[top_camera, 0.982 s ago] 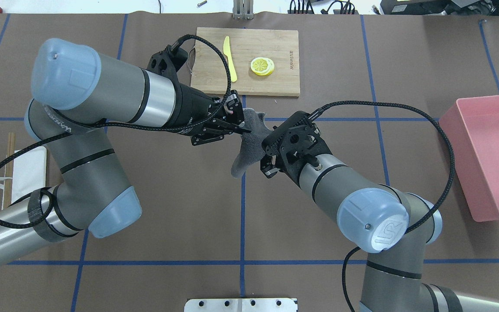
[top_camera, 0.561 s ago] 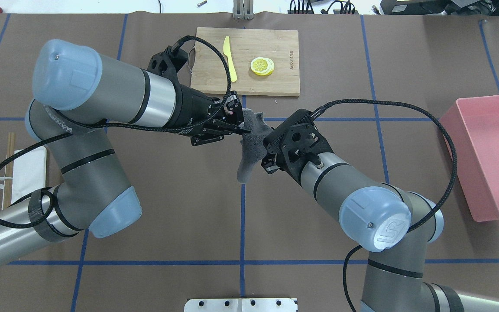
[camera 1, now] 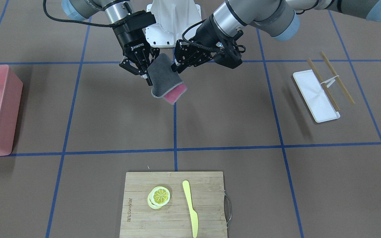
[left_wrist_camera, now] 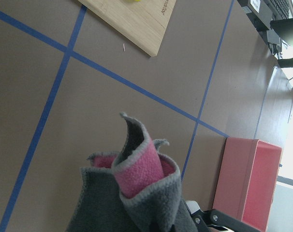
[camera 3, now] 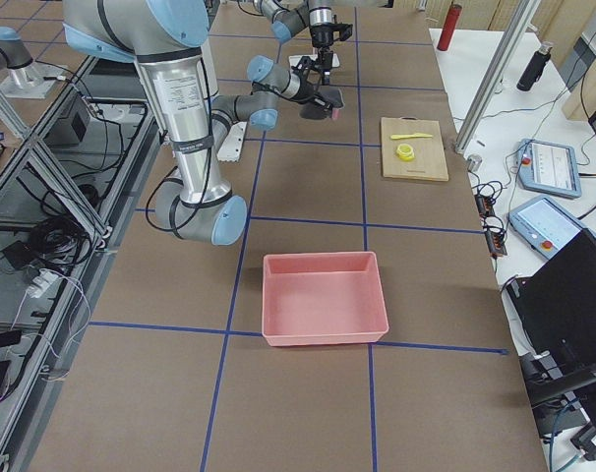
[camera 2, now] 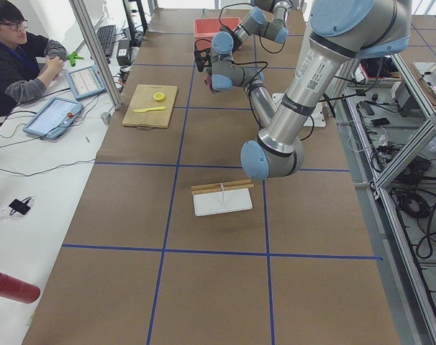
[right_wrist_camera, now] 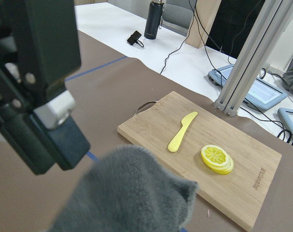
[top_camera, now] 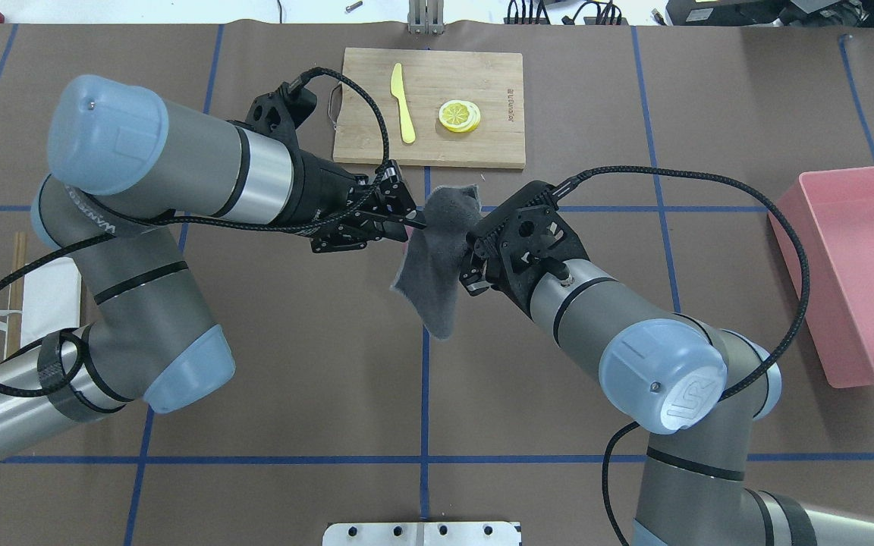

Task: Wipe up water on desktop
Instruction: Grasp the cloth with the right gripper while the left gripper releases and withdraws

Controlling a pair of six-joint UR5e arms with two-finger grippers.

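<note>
A grey cloth with a pink inner side (top_camera: 437, 265) (camera 1: 164, 77) hangs in the air between my two grippers, above the middle of the brown desktop (top_camera: 293, 341) (camera 1: 227, 125). My right gripper (camera 1: 148, 76) (top_camera: 472, 254) is shut on the cloth's edge on its side. My left gripper (top_camera: 418, 223) (camera 1: 174, 68) is opening at the cloth's opposite upper edge. The cloth fills the bottom of the left wrist view (left_wrist_camera: 137, 193) and of the right wrist view (right_wrist_camera: 132, 193). I see no water on the desktop.
A bamboo cutting board (top_camera: 498, 144) with lemon slices (top_camera: 459, 116) and a yellow knife (top_camera: 403, 102) lies beyond the grippers. A pink bin (top_camera: 862, 265) stands at the right. A white tray (camera 1: 314, 96) with wooden sticks (camera 1: 337, 77) lies at the left. A person (camera 2: 20, 57) sits beside the table.
My left gripper has drawn back to the left. The cloth has spread from a narrow bundle into a wider sheet that hangs lower. My right gripper has shifted slightly right.
</note>
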